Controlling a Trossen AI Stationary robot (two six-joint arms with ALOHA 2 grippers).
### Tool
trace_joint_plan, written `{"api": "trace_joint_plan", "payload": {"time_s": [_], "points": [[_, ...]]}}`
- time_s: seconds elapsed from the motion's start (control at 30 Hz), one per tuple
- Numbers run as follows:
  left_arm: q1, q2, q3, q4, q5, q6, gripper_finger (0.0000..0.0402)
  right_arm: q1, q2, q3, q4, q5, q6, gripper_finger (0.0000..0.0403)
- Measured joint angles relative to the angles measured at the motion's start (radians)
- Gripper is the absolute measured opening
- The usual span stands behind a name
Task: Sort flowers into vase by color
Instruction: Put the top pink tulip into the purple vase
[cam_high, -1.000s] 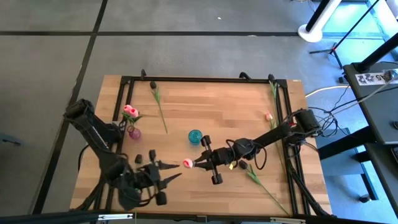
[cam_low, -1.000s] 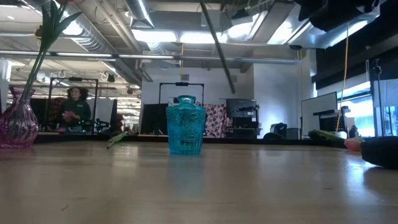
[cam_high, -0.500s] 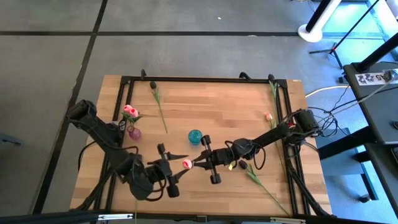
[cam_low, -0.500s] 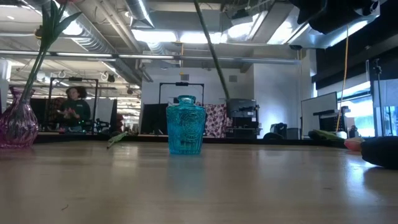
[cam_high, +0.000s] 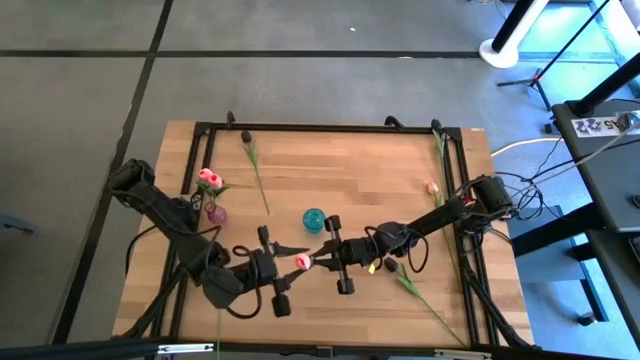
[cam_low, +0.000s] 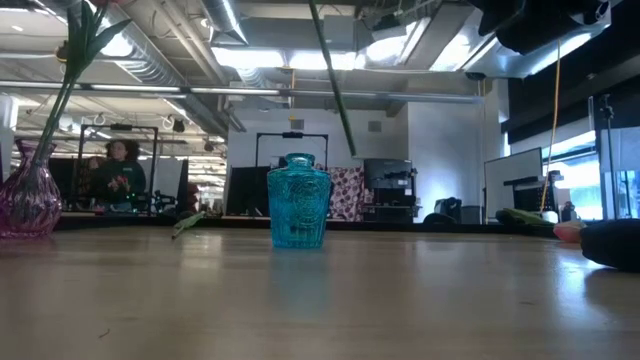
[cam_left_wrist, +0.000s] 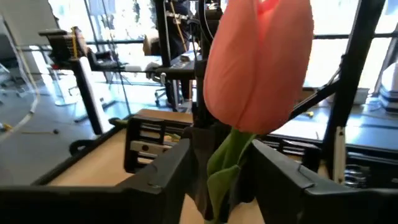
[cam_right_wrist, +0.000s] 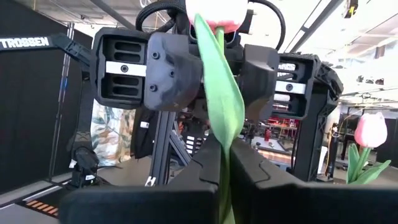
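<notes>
My right gripper (cam_high: 318, 259) is shut on a pink tulip above the table's near middle. The tulip's bud (cam_high: 301, 262) sticks out past the fingertips toward my left gripper (cam_high: 287, 257). The left gripper faces it level and open, one finger on each side of the stem (cam_left_wrist: 229, 158) just under the bud (cam_left_wrist: 258, 62); I cannot tell whether they touch. A teal vase (cam_high: 314, 218) stands mid-table. A purple vase (cam_high: 216, 213) at the left holds pink tulips (cam_high: 209, 179). In the low view a thin stem (cam_low: 330, 80) slants down from above. My right gripper pinches the tulip's stem and long leaf (cam_right_wrist: 224, 146) between its two fingers, a short way below the bud (cam_right_wrist: 217, 11). The fingers point toward the table's left edge, tipped slightly up. The tulip is lifted clear of the table, bud end foremost.
A dark-budded tulip (cam_high: 256, 165) lies on the far left of the table. A pink one (cam_high: 433, 186) lies by the right rail, and another stem (cam_high: 420, 295) lies near right. A black frame (cam_high: 330, 127) rims the table. A person (cam_low: 118, 180) stands beyond it.
My left gripper has moved toward the table's right edge and a little up, closing in on the held tulip, and its fingers now flank the stem under the bud. My right gripper has kept its place, still shut on the tulip.
</notes>
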Motion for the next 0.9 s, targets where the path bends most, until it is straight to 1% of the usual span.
{"api": "trace_joint_plan", "payload": {"time_s": [0.1, 0.23, 0.3, 0.37, 0.43, 0.5, 0.57, 0.63, 0.73, 0.8, 0.9], "points": [[0.005, 0.000, 0.000, 0.001, -0.002, -0.002, 0.0106, 0.002, 0.000, 0.000, -0.001, 0.000, 0.000, 0.0009], [0.003, 0.000, 0.000, 0.006, -0.005, -0.004, 0.0039, 0.002, 0.000, 0.000, -0.002, 0.009, 0.002, 0.0011], [-0.003, 0.000, 0.000, 0.006, -0.006, -0.003, 0.0012, 0.002, 0.000, 0.000, -0.003, 0.007, 0.003, 0.0022], [-0.009, -0.008, 0.000, -0.002, -0.006, 0.001, 0.0009, 0.002, 0.000, 0.000, -0.003, 0.003, 0.003, 0.0047], [-0.020, -0.029, -0.001, -0.018, -0.009, 0.006, 0.0008, 0.002, -0.001, 0.000, -0.003, 0.008, 0.003, 0.0084], [-0.043, -0.060, -0.001, -0.041, -0.043, 0.023, 0.0006, 0.002, -0.012, 0.000, -0.015, 0.009, 0.010, 0.0125], [-0.075, -0.095, 0.000, -0.093, -0.099, 0.050, 0.0005, 0.002, -0.027, 0.000, -0.015, 0.008, 0.031, 0.0164], [-0.112, -0.134, -0.001, -0.181, -0.129, 0.048, 0.0004, 0.003, -0.047, 0.000, -0.031, -0.003, 0.038, 0.0197], [-0.173, -0.203, -0.001, -0.340, -0.140, -0.010, 0.0004, 0.003, -0.067, 0.000, -0.074, -0.044, 0.039, 0.0235], [-0.217, -0.245, 0.000, -0.459, -0.165, -0.068, 0.0005, 0.003, -0.074, 0.000, -0.098, -0.053, 0.044, 0.0252], [-0.277, -0.290, 0.000, -0.648, -0.188, -0.165, 0.0005, 0.010, -0.075, 0.000, -0.122, -0.053, 0.058, 0.0262]]}}
